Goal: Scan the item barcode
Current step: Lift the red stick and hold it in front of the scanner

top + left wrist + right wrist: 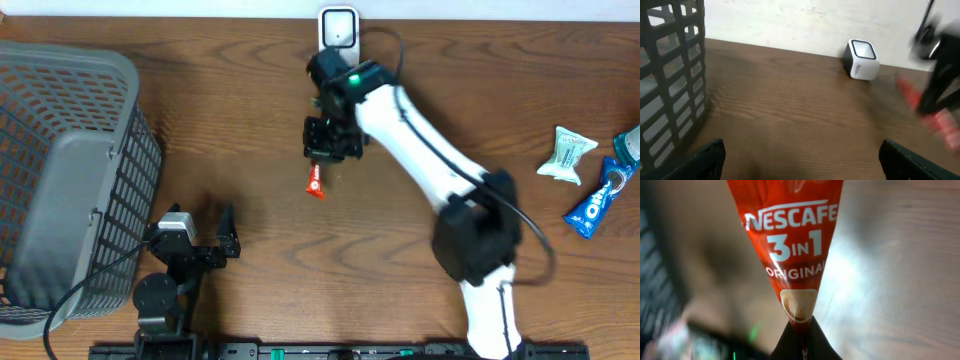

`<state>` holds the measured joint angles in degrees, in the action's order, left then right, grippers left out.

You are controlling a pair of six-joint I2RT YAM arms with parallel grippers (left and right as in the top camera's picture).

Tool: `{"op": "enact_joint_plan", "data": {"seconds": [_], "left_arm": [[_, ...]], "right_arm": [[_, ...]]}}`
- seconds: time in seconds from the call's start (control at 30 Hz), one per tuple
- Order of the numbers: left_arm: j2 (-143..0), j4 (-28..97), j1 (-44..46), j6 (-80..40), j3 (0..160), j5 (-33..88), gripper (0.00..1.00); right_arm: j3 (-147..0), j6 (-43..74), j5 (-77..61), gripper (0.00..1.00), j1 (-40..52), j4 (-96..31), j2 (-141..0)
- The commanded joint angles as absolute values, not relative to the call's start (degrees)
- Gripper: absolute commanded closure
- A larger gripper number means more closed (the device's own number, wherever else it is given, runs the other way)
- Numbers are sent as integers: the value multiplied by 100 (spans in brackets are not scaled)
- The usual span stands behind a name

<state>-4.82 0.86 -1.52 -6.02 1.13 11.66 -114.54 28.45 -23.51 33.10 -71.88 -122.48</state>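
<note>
The brown desk (250, 120) is filled, out past the left claw (215, 228) on its outer side, by a grey basket (60, 150), probably meant for items once they have been read. The left claw is spread wide with nothing in it, well above the desk, apparently parked out of the way. The right claw (322, 160) is pinched fully shut on one end of a red coffee sachet (790, 245). A white scanner (338, 28) is set just beyond this claw, at the desk's far edge. A pale packet (567, 155) and a blue packet (595, 203) are left well off to its right, seemingly awaiting their turn. The sachet appears lifted clear of the desk. It is gripped by its tip, likely so its printed faces stay uncovered. No barcode can be made out.
</note>
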Motion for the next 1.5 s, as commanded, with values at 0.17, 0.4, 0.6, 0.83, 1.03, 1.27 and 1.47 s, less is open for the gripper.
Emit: {"op": "enact_joint_plan", "data": {"seconds": [0.17, 0.4, 0.6, 0.83, 1.03, 1.27, 1.47], "left_arm": [[-480, 281, -187, -631, 23, 1240, 2], [-480, 281, -187, -628, 23, 1240, 2], [-480, 281, -187, -628, 23, 1240, 2], [-480, 281, -187, -628, 23, 1240, 2], [-480, 281, -187, -628, 23, 1243, 2], [-480, 281, -187, -628, 23, 1240, 2], [-480, 281, -187, -628, 23, 1240, 2]], "right_arm": [[-11489, -1669, -6742, 99, 3382, -7295, -11430], [-11190, -4910, -8949, 99, 3380, -7699, -11450], [-10744, -7465, -8949, 99, 3559, -7822, -11450], [-10678, -8123, -8952, 99, 3607, -7850, -11450], [-10678, -8130, -8947, 99, 3605, -8108, -11450], [-10678, -7992, -8372, 99, 3603, -7865, -11450], [-10678, -2792, -6659, 99, 3570, -5771, -11450]]}}
